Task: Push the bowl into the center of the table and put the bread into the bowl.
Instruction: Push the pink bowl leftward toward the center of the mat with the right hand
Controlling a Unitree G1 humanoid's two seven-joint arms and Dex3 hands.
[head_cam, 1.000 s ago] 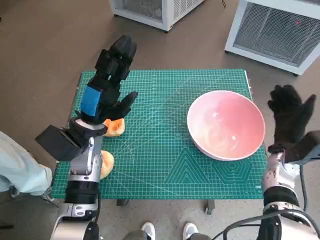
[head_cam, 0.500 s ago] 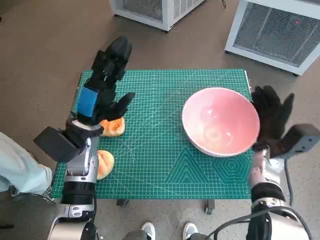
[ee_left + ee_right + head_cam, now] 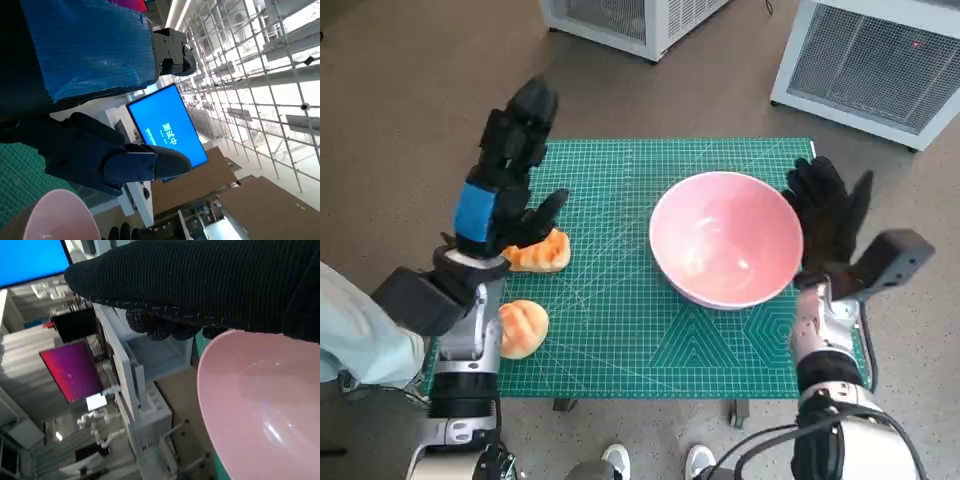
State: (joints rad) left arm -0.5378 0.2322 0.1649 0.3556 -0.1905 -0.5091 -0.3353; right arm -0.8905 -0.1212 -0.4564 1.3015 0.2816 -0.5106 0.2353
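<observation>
Leftmost, two pieces of bread lie on the green mat (image 3: pixel 620 330): one roll (image 3: pixel 523 327) by the near edge, another (image 3: pixel 540 252) just under the left hand (image 3: pixel 500 205), which hovers with fingers spread, holding nothing. Bread looks soft and light; grip it gently round the sides so it is not crushed. Right of centre sits the pink bowl (image 3: pixel 725 250), likely smooth, rigid and easy to slide. The right hand (image 3: pixel 828 215), fingers apart, pushes flat against its far-right rim, best pushed low to avoid tipping.
</observation>
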